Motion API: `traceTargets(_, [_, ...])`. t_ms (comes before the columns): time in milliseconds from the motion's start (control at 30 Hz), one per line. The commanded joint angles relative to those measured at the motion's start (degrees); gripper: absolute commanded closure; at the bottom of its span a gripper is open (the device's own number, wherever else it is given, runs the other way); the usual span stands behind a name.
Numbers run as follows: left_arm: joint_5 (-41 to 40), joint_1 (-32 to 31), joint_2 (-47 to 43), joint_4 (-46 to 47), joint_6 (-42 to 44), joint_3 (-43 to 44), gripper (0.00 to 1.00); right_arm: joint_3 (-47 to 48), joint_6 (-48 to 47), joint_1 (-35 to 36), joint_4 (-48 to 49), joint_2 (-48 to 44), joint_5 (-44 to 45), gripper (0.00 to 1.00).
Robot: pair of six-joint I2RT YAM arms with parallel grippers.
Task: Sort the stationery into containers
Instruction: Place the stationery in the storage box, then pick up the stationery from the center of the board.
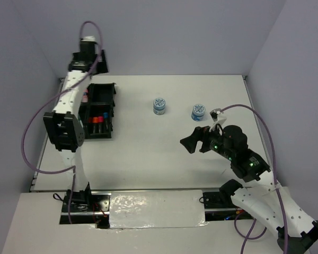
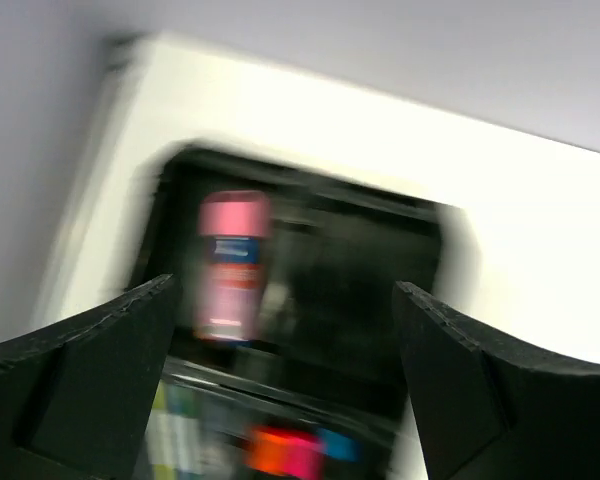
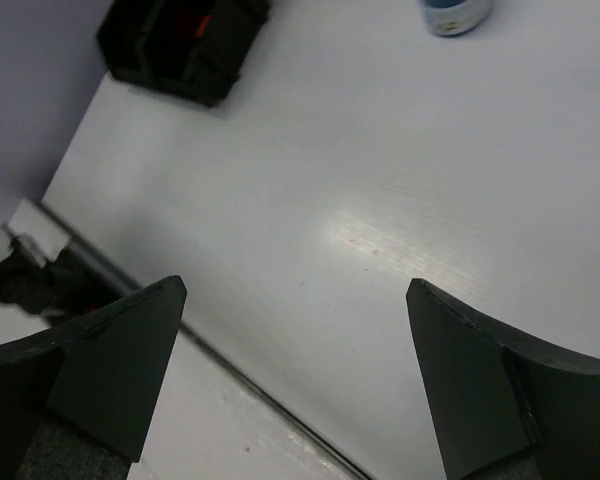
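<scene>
Left gripper (image 2: 285, 285) hangs over the black organiser tray (image 1: 108, 91), jaws wide, nothing between them. Pink tube (image 2: 232, 265) lies in a far compartment, apparently flat, though this wrist view is blurred. Right gripper (image 3: 298, 290) is spread wide and empty over the table (image 1: 148, 156). Unsorted: one blue-white tub (image 1: 159, 106) mid-table, a second tub (image 1: 199, 111) near the right gripper. Risk: an off-centre pinch could tip a round tub or squirt it away.

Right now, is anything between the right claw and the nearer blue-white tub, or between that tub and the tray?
Nothing visible stands between the open right claw and the nearer tub, only bare table. On a straight line from that tub to the tray, the other tub stands about midway.
</scene>
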Motion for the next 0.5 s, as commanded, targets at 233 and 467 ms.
traceTargets(233, [-4.9, -36.9, 0.5, 2.9, 2.6, -0.9, 0.01, 9.3, 2.5, -0.1, -15.9, -4.7, 19.7, 0.0])
traceTargets(467, [-8.8, -40.1, 6.7, 4.7, 5.4, -1.5, 0.01, 8.8, 2.1, -0.2, -16.9, -8.3, 17.0, 0.0])
